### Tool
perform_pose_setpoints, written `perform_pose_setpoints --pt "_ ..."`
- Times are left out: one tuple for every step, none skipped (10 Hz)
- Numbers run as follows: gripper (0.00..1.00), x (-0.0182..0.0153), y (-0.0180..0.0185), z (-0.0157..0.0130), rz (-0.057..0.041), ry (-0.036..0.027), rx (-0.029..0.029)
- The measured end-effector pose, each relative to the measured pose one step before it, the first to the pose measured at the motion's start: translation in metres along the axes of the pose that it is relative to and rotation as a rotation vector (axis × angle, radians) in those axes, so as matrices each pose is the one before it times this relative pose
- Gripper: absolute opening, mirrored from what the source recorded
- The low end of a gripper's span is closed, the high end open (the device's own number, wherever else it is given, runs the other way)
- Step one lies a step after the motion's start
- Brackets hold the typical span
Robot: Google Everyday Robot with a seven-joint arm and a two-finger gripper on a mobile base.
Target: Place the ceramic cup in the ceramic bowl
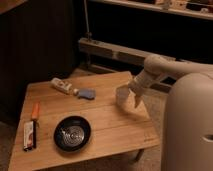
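You are looking at one wooden table [125, 131] bearing six things: one ceramic cup [121, 95], one ceramic bowl [72, 133], one white tube [62, 86], one blue-grey pad [86, 93], one orange stick [35, 110] and one flat packet [30, 135]. One gripper [131, 96] is hanging at the cup's right side.
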Motion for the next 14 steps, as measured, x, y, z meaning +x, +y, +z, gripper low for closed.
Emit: perform_pose_setpoints --pt "0.80 0.00037 0.00185 0.00077 -0.00275 -0.00075 -0.00107" --pt "0.80 0.00044 0.00126 0.00068 -0.00185 0.00005 -0.00050" --pt "0.80 -0.00110 -0.00174 -0.00106 0.00303 -0.00157 -0.00080" --pt "0.80 0.00009 0.00017 0.00007 -0.00030 0.00007 0.00009" --pt "0.80 0.00067 0.00118 0.00065 -0.00214 0.00073 0.00054" --pt "0.80 -0.00021 0.00044 -0.00029 -0.00003 -0.00044 -0.00107" --pt "0.80 -0.00055 -0.00012 -0.00084 -0.00018 -0.00125 -0.00389" --pt "0.80 -0.00467 0.00205 -0.00250 -0.00389 -0.00468 -0.01354" --pt "0.80 -0.00826 -0.00036 -0.00202 0.00374 -0.00607 -0.01251" --pt "0.80 -0.00504 0.00028 0.00038 0.00279 -0.00644 -0.00445" --pt "0.80 -0.00248 0.00052 0.00156 -0.00169 -0.00730 0.00014" --pt "0.80 -0.00237 0.00099 0.00303 -0.00360 -0.01499 0.00391" --pt "0.80 -0.00148 0.00170 0.00193 -0.00465 -0.01767 0.00292" --pt "0.80 -0.00050 -0.00020 0.00103 -0.00685 -0.01620 0.00464"
